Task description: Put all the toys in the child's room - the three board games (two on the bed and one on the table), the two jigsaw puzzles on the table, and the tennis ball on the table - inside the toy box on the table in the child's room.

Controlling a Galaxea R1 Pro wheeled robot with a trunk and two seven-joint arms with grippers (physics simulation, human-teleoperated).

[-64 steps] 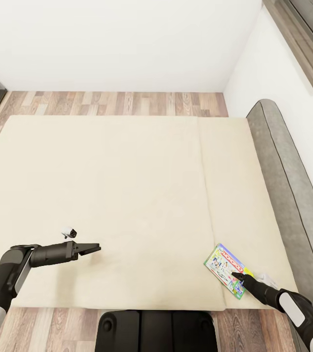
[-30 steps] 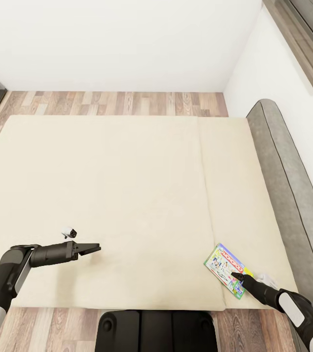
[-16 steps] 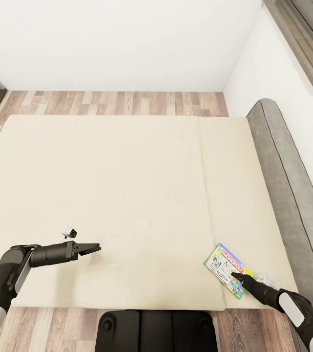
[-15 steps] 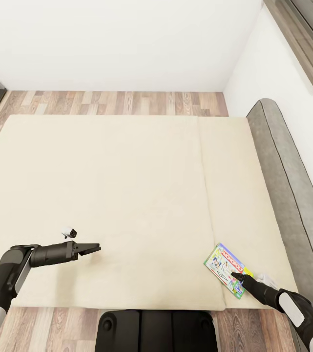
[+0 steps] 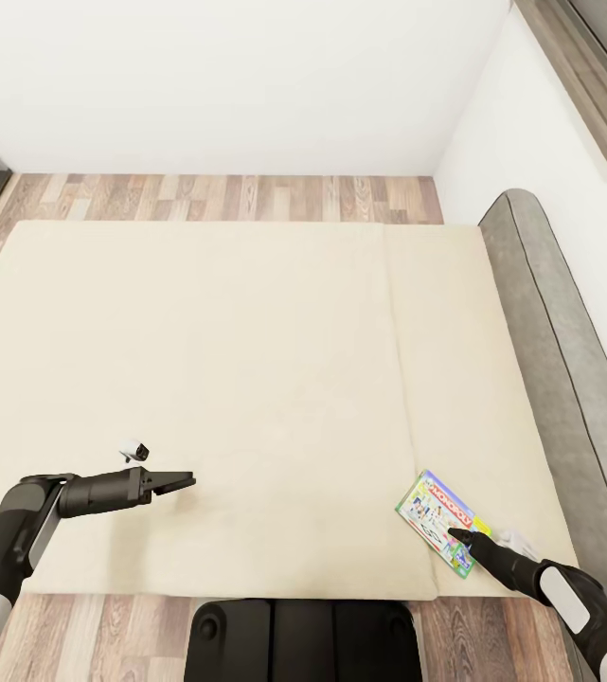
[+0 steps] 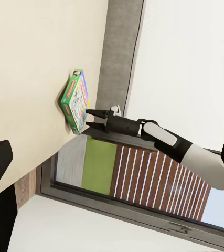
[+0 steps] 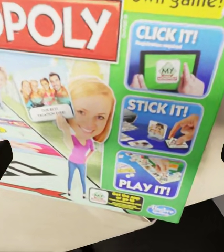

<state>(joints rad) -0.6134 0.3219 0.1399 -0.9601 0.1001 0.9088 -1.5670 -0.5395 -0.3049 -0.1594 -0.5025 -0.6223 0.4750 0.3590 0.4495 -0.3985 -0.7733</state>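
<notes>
The right tool [image 5: 456, 536] sits at the near edge of the Monopoly board game [image 5: 438, 523], at 5 o'clock in the head view. Its fingers stand apart, the left one over the box's face and the right one past its edge in the right wrist view, and grip nothing yet. The box lies flat on the bed [image 5: 246, 360], near its closest long edge and just beside the grey headboard [image 5: 559, 360]. For a sound grasp, the tool should probably advance until both fingers bracket the thin edge, then close squarely; a shallow bite risks the box pivoting out. The left tool [image 5: 180, 481], at 8 o'clock, hovers over bare mattress, wide open and empty.
</notes>
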